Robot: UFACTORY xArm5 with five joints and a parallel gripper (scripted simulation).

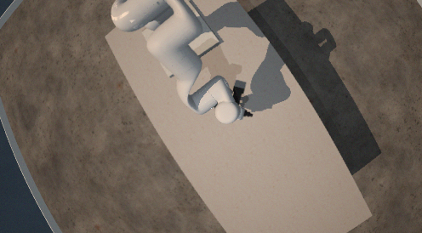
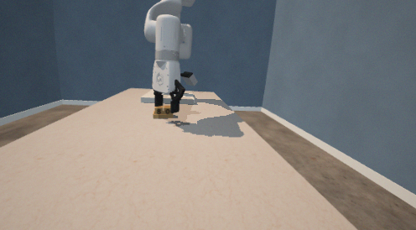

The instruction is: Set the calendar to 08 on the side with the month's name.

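The calendar (image 2: pixel 163 115) is a small tan wooden tray with two cubes, standing on the table in front of the arm's base. Two dark digits show on its near side; they are too small to read surely. My gripper (image 2: pixel 166 107) is open and empty. It points down, low over the calendar, with one black finger on each side of it. I cannot tell whether the fingers touch it. In the overhead view the arm's wrist hides the calendar, and only the gripper's black parts (image 1: pixel 242 103) show beside the wrist.
The arm's flat base plate (image 2: pixel 168 97) lies just behind the calendar, and it also shows in the overhead view (image 1: pixel 204 29). The long beige table (image 1: pixel 255 152) stretches toward the near camera, with its right edge (image 2: pixel 268 146) dropping to the brown floor.
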